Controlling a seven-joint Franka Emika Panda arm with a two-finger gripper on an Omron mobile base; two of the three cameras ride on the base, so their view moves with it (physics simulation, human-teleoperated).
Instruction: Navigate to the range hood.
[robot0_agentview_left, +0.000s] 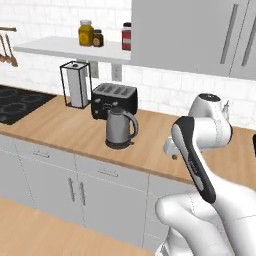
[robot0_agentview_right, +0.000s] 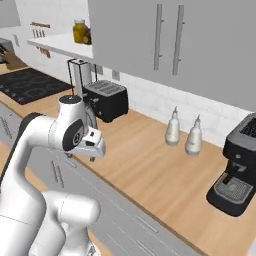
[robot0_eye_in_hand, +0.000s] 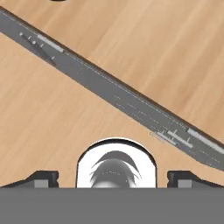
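Your tool (robot0_eye_in_hand: 112, 177) hangs with its tips spread wide, empty, above the bench (robot0_eye_in_hand: 144, 48) edge and the drawer fronts. You cannot make out the range hood; the black cooktop (robot0_agentview_left: 17, 102) lies far left.

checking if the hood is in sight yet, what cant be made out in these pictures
- Cooktop: cut off by the left edge of the left base view, so the wall above it, where a hood would hang, is partly out of frame.
- Coffee machine: its right side is cut by the right base view's edge.
- Jar labels on the shelf: too small to read.
- Gripper: only the finger tips peek up in the hand view; they stand apart.
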